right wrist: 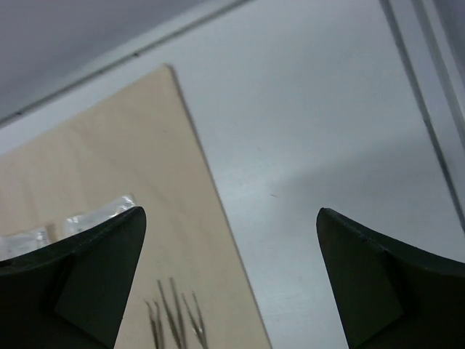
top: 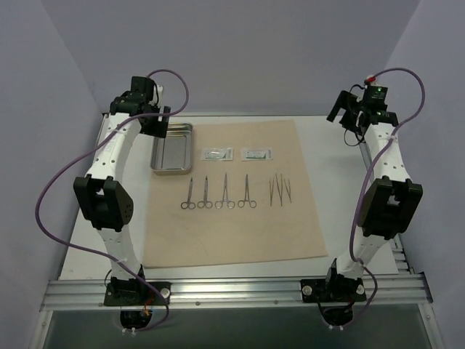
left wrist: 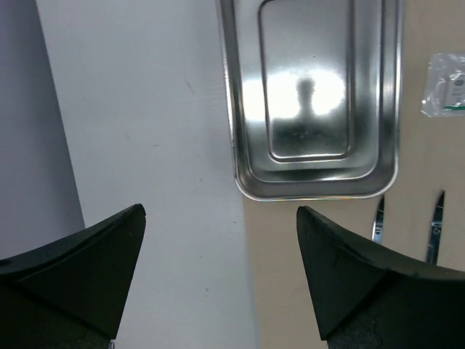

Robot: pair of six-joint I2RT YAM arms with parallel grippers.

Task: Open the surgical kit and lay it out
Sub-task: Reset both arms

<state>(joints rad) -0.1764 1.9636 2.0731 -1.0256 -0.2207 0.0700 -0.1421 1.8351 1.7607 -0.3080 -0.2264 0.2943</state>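
Two matching arms, white and black.
Left arm [top: 109, 163] and right arm [top: 381, 156]: white links joined by boxy black housings. Left pincer [left wrist: 221, 214] and right pincer [right wrist: 231, 214] have matt black, wedge-shaped fingers [left wrist: 87, 262] that taper to blunt tips. Behind each pincer a purple cable [top: 39, 211] loops down to a black base plate [top: 134, 291]. Just behind the right pincer are a green light [top: 375, 91] and a red cable tip [top: 371, 78].

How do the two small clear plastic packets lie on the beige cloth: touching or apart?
Apart. The top external view shows the left clear packet and the right clear packet side by side, with a strip of bare beige cloth between them.
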